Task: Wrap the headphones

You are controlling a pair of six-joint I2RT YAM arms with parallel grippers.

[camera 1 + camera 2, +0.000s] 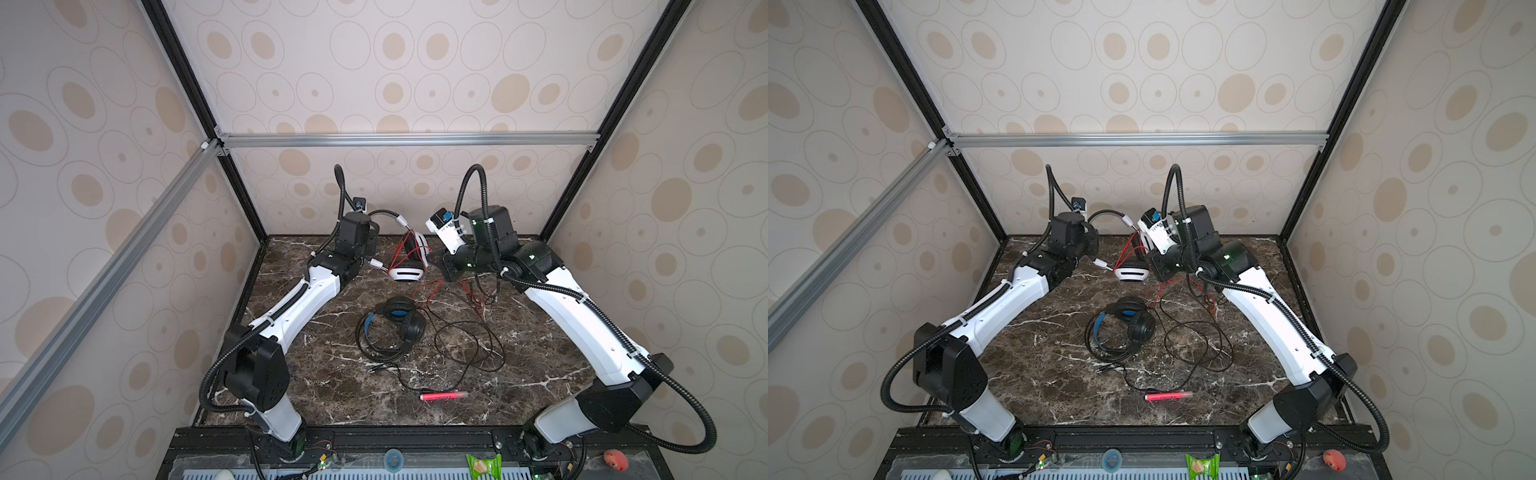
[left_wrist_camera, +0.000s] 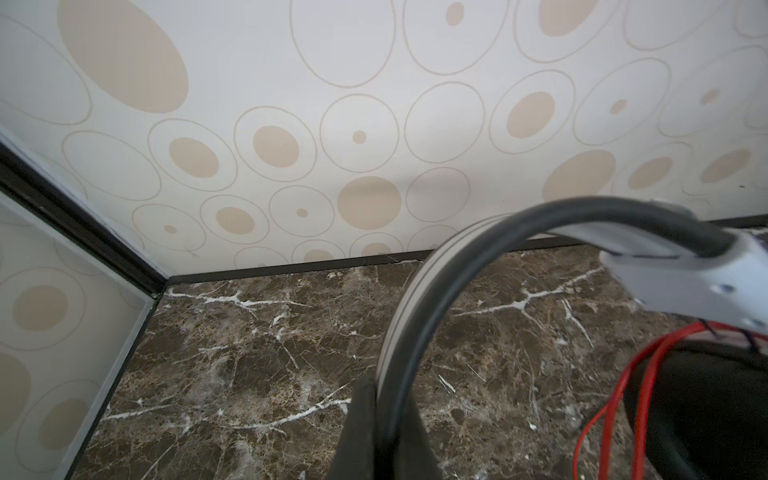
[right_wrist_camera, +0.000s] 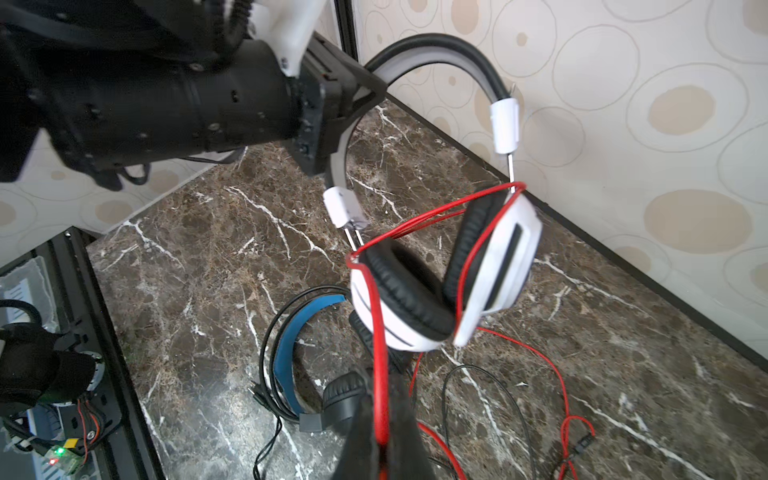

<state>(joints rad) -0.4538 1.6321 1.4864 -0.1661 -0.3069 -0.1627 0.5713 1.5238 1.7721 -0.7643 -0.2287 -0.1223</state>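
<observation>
1. Headphones: two sets occupy the marble tabletop (image 1: 332, 395), which is enclosed by patterned walls.
2. The left arm (image 1: 299, 307) and the right arm (image 1: 582, 324) both reach to the far middle of the tabletop, their wrists facing each other.
3. The white headset (image 1: 409, 270) is between the two wrists at the far middle. It hangs from its grey band (image 2: 399, 311) and appears lifted off the surface. Its ear cups face each other.
4. The black headset (image 1: 399, 320), with a blue-lined band, lies flat near the tabletop centre, on the near side of the white headset.
5. The left gripper (image 2: 384, 399) is pressed together on the grey band, one finger on each side of it.
6. The right gripper (image 3: 380, 411) pinches the red cord (image 3: 376, 332) just to the right of the ear cups.
7. The red cord makes several passes across both ear cups. Its remaining length trails loose on the tabletop beneath the right wrist.
8. The black cord (image 1: 469, 345) lies in loose loops to the right of the black headset and crosses the red cord.
9. A pink-red pen (image 1: 442, 395) lies near the front edge, beside the nearest run of the black cord.
</observation>
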